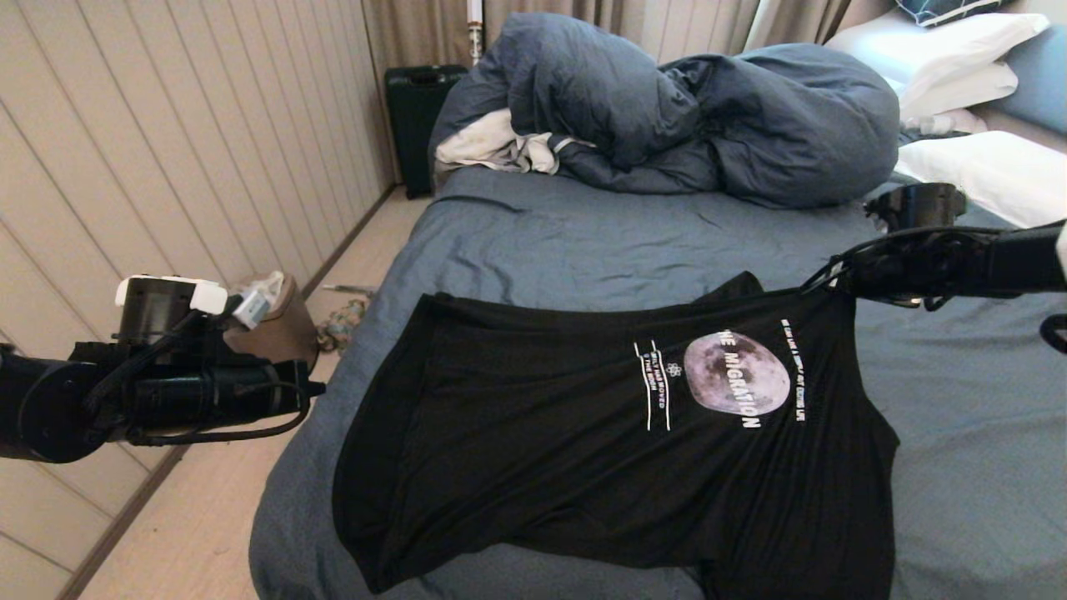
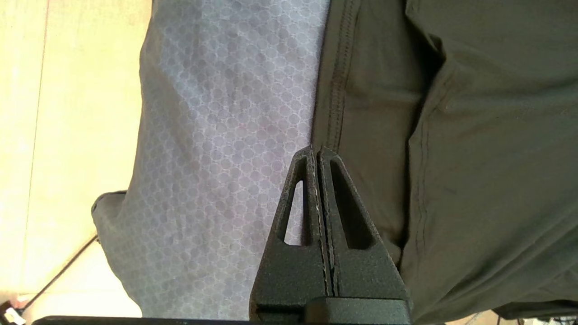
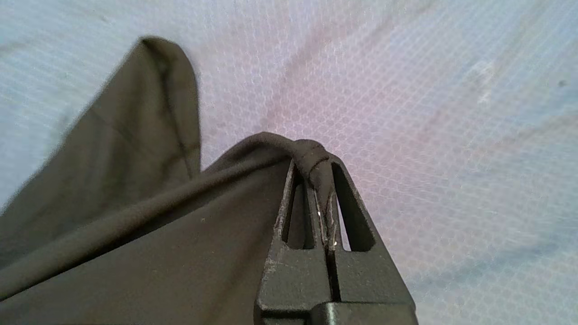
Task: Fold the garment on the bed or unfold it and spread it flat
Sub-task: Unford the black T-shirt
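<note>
The garment [image 1: 583, 433], a black T-shirt with a grey moon print, lies chest-up across the near part of the bed [image 1: 583, 242], its lower edge resting on the sheet. My right gripper [image 1: 815, 285] is shut on a bunched edge of the garment [image 3: 135, 225] near the shoulder, lifting it off the sheet [image 3: 429, 113]. In the right wrist view the fabric is pinched between the fingertips [image 3: 336, 180]. My left gripper [image 1: 317, 388] hovers off the bed's left side, shut and empty. Its tip [image 2: 318, 151] sits above the hem of the garment [image 2: 474, 158] and the sheet [image 2: 226, 135].
A bulky dark-blue duvet [image 1: 683, 117] with a white cloth [image 1: 492, 146] is heaped at the far end. White pillows [image 1: 984, 171] lie at the far right. A black suitcase [image 1: 417, 117] stands by the wall, and a brown bin [image 1: 275, 321] sits on the floor to the left.
</note>
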`<state>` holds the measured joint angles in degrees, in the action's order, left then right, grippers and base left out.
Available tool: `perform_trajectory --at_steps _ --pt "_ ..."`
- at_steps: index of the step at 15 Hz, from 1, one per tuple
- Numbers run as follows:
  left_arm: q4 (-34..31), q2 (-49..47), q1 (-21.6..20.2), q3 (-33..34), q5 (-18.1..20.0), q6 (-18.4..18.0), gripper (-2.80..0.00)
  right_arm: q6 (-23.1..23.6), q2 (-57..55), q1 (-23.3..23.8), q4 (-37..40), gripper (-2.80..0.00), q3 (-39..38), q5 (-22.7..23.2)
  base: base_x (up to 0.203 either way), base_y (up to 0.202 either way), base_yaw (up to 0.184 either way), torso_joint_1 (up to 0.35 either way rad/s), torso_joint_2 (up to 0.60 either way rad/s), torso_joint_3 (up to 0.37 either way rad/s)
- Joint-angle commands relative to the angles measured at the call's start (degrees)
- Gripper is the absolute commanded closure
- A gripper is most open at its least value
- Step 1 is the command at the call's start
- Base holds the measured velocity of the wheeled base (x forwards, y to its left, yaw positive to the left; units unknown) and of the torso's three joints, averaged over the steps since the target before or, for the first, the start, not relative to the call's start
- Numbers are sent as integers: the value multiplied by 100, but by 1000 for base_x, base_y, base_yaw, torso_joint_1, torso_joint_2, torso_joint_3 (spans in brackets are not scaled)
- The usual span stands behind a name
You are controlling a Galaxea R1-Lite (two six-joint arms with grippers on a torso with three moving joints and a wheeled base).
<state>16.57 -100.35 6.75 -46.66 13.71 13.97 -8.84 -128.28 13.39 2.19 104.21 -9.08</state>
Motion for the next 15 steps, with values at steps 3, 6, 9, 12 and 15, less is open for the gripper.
perform_trajectory --at_steps 3,6,9,12,15 --pt "22 -2 1 -1 8 9 0 103 -152 -84 -2 -280 -68 -145 0 0 0 0 0 0" --pt "22 -1 0 0 8 0 0 128 -67 -20 19 -280 -59 -111 0 0 0 0 0 0" --pt "22 16 -7 -1 8 9 0 -13 275 4 76 -280 -213 -43 0 0 0 0 0 0" --pt "70 16 -83 -61 8 16 0 -626 504 -82 85 -280 -434 35 0 0 0 0 0 0" --pt "136 59 -104 -57 0 93 0 -494 176 -339 74 0 51 -27 0 0 0 0 0 0"
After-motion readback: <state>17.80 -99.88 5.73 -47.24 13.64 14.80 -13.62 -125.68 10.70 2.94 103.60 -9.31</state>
